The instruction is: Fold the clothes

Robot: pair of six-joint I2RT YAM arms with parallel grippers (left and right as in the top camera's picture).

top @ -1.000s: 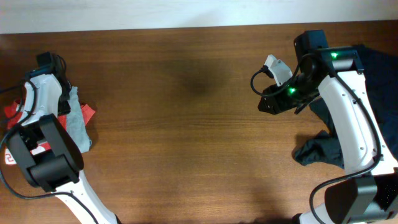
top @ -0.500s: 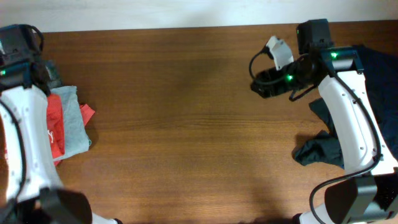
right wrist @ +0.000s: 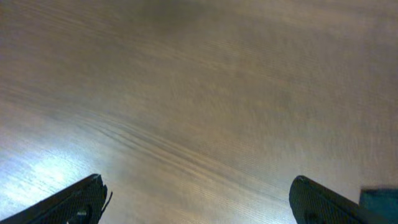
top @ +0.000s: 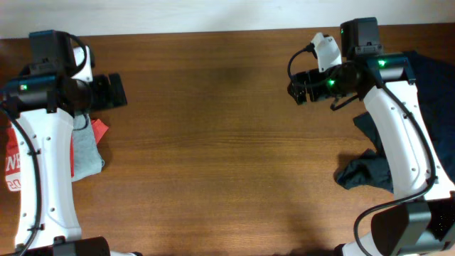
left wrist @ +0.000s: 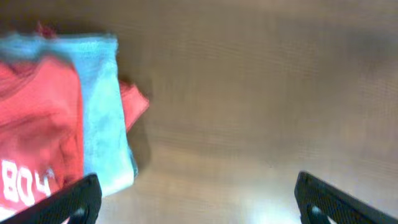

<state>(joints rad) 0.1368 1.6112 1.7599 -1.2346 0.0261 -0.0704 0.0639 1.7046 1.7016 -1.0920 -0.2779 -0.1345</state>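
The clothes lie in two places. At the left table edge is a folded stack: an orange-red T-shirt [top: 10, 162] with white lettering and a pale blue-grey garment [top: 87, 148] beside it. In the left wrist view the T-shirt [left wrist: 37, 118] and the pale garment [left wrist: 101, 106] fill the left side. A dark navy garment [top: 370, 171] is crumpled at the right edge. My left gripper [top: 114, 91] hovers just past the stack's far right corner, open and empty [left wrist: 199, 205]. Over bare wood at the back right, my right gripper [top: 298, 88] is open and holds nothing [right wrist: 202, 205].
The wooden table [top: 213, 142] runs between the two arms. More dark navy cloth [top: 434, 71] lies under and behind the right arm at the far right edge. A sliver of dark cloth [right wrist: 380, 202] shows in the right wrist view's lower right corner.
My left arm has lifted off the folded stack and swung to its upper right, jaws opening wide. The right gripper has risen slightly toward the back and also opened.
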